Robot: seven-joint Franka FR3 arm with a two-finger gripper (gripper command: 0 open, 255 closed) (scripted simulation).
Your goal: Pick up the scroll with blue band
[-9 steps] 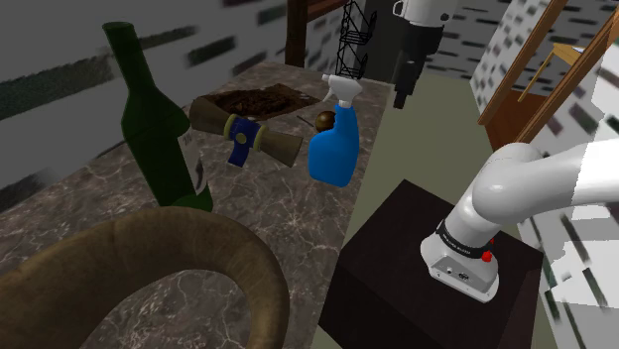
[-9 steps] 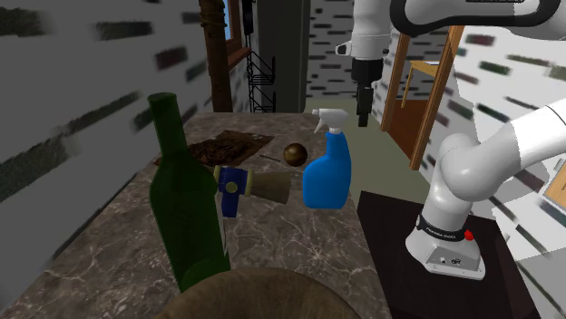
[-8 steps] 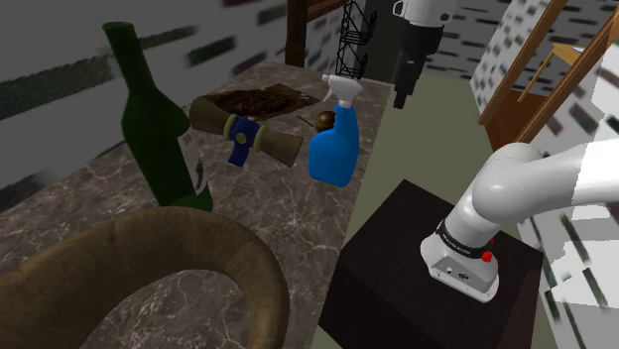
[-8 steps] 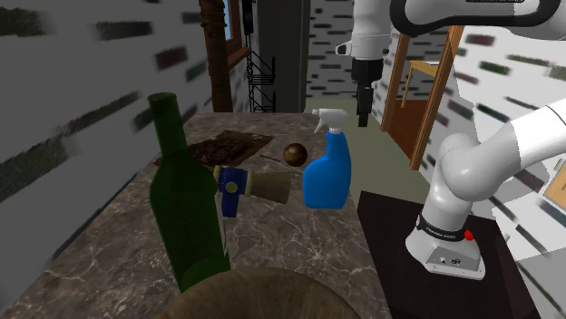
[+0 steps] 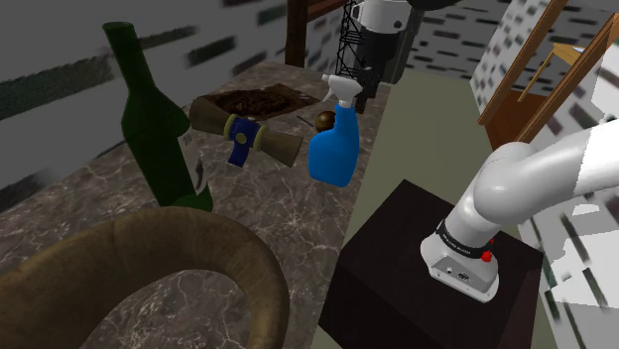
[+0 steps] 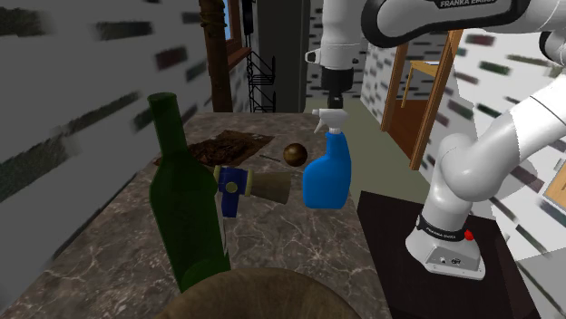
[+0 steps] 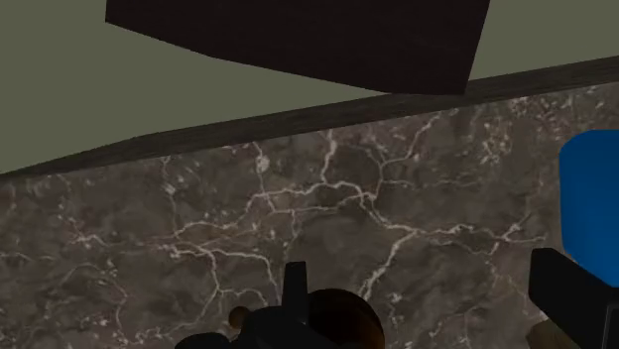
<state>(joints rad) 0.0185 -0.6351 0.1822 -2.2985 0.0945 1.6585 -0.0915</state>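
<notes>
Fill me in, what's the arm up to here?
The Franka arm is going for the scroll with blue band, which lies untouched on the marble counter between the green bottle and the blue spray bottle. The gripper hovers open and empty above the counter, roughly over the small brown ball beside the spray bottle. No grasp yet.

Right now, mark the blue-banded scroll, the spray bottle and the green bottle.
scroll [image 5: 242,133], shoulder view, on its blue band.
spray bottle [image 5: 331,151], shoulder view, on its blue body.
green bottle [image 5: 157,139], shoulder view, on its body.
</notes>
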